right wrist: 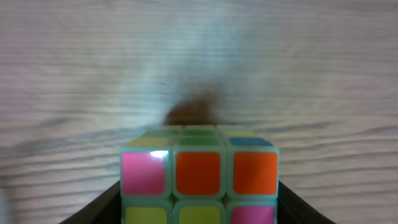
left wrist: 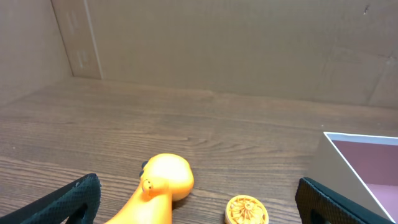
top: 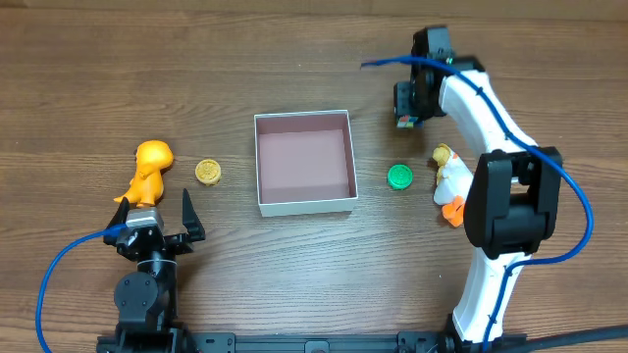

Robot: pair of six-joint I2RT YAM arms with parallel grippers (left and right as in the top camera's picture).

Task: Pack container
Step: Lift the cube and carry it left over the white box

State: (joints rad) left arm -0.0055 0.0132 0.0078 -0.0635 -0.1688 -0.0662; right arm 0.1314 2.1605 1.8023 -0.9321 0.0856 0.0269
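The container (top: 306,205), a shallow white-walled square box with a pinkish inside, sits empty at the table's middle; its corner (left wrist: 329,168) shows at the right of the left wrist view. At the far right, my right gripper (top: 412,103) (right wrist: 199,202) is shut on a multicoloured puzzle cube (top: 405,120) (right wrist: 199,177), with a dark finger pressed against each side. My left gripper (top: 157,214) (left wrist: 202,208) stands wide open near the front left. An orange toy animal (top: 150,169) (left wrist: 163,180) and a yellow disc (top: 207,173) (left wrist: 247,210) lie just ahead of it.
A green disc (top: 399,176) lies right of the container. A white and orange duck toy (top: 449,181) lies beside the right arm's white link (top: 491,118). A cardboard wall (left wrist: 217,43) rises behind the table.
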